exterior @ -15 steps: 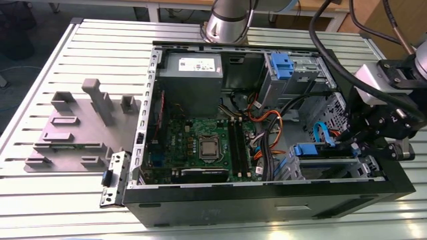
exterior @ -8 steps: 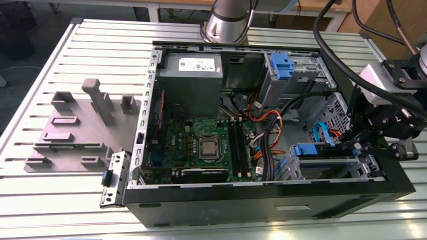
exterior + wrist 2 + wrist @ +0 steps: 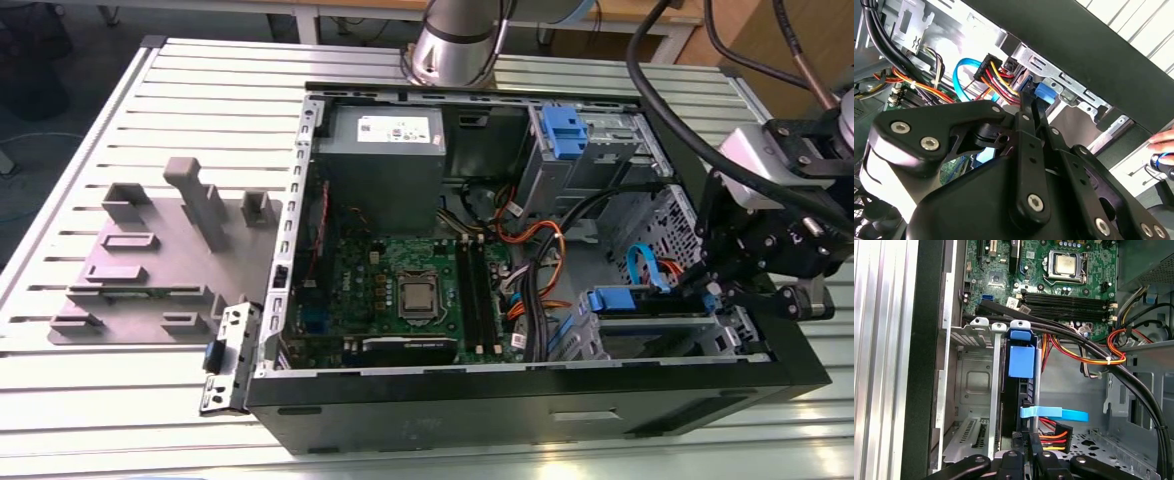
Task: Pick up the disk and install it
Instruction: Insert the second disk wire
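The disk (image 3: pixel 1021 360) stands edge-on in a slot of the metal drive cage (image 3: pixel 974 385), its blue carrier handle facing out. In the exterior view the disk (image 3: pixel 621 300) sits at the near right corner of the open computer case. My gripper (image 3: pixel 711 297) hangs just to the exterior view's right of it. In both wrist views my gripper (image 3: pixel 1031 97) (image 3: pixel 1026 457) has its two fingers pressed close together, their tips against the end of the disk's (image 3: pixel 1046 92) blue carrier.
A flat blue data cable (image 3: pixel 1054 414) and red-yellow power wires (image 3: pixel 1089 355) run right beside the disk. A second blue carrier (image 3: pixel 561 130), a grey power-supply box (image 3: pixel 387 150) and the motherboard (image 3: pixel 400 290) fill the case. A grey fixture (image 3: pixel 160 250) stands on the table. A hand (image 3: pixel 1164 142) shows outside the case.
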`<state>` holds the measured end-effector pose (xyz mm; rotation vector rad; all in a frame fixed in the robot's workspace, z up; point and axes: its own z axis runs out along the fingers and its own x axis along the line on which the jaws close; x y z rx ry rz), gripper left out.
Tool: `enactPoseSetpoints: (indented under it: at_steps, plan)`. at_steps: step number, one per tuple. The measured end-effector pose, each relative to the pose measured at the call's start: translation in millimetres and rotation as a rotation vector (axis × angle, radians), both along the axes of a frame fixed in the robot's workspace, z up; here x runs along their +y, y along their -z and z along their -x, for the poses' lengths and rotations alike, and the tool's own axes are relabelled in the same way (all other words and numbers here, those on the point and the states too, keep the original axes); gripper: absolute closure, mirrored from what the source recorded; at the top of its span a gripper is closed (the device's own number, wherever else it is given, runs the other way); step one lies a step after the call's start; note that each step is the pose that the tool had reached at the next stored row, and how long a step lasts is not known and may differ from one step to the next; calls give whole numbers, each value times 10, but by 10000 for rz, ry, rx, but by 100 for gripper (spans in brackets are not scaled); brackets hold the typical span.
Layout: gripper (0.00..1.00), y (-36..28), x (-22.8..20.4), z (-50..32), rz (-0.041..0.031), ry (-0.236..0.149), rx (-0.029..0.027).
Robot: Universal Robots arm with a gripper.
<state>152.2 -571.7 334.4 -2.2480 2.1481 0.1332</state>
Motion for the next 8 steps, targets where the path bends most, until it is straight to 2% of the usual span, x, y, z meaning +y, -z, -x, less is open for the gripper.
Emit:
enactPoseSetpoints:
  at_steps: [3, 5, 8]
  plan:
    - [84, -40, 0, 0, -1, 0, 0]
    - [84, -41, 0, 6, -5, 1, 0]
    - [84, -39, 0, 68, -2, 0, -11]
